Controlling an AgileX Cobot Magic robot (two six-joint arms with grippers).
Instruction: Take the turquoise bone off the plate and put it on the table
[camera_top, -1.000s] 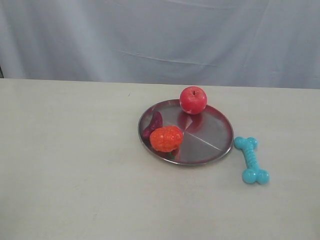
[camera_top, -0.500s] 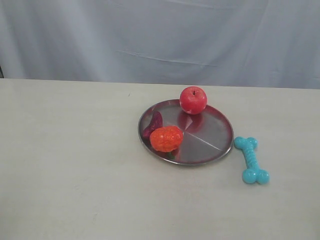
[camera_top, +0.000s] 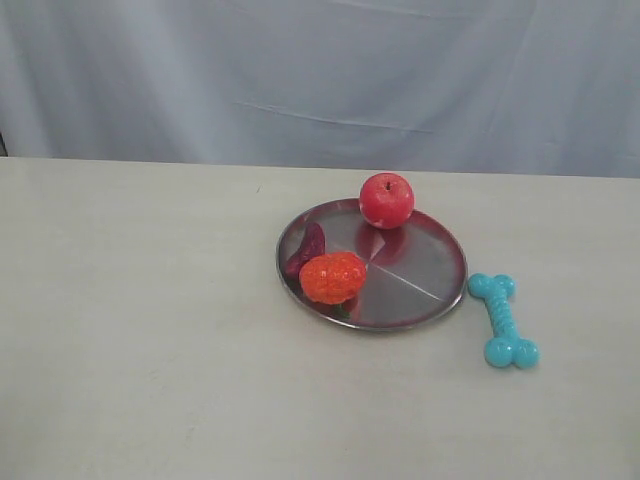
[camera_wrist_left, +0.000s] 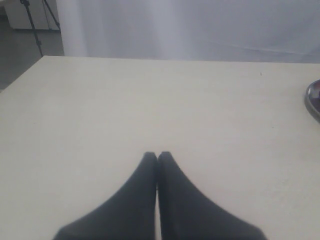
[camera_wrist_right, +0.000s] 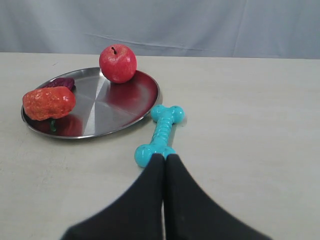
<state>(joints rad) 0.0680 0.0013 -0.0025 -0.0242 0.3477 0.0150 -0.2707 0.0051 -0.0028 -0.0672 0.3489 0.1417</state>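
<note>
The right gripper is keeping its jaws pressed together with nothing between them. The turquoise bone is lying on the table straight ahead of those jaws, its near knobbed end showing just past the fingertips; whether they are touching it cannot be told. Its far end is lying just beside the rim of the plate, off the metal. Beyond the bone, the plate is carrying a red apple at its far edge, a bumpy orange toy and a dark purple piece tucked behind that toy. Nothing is standing between the jaws and the bone.

The left gripper is also holding its jaws closed and empty, with bare table ahead and only a sliver of the plate rim showing off to one side. A pale grey curtain is hanging behind the table.
</note>
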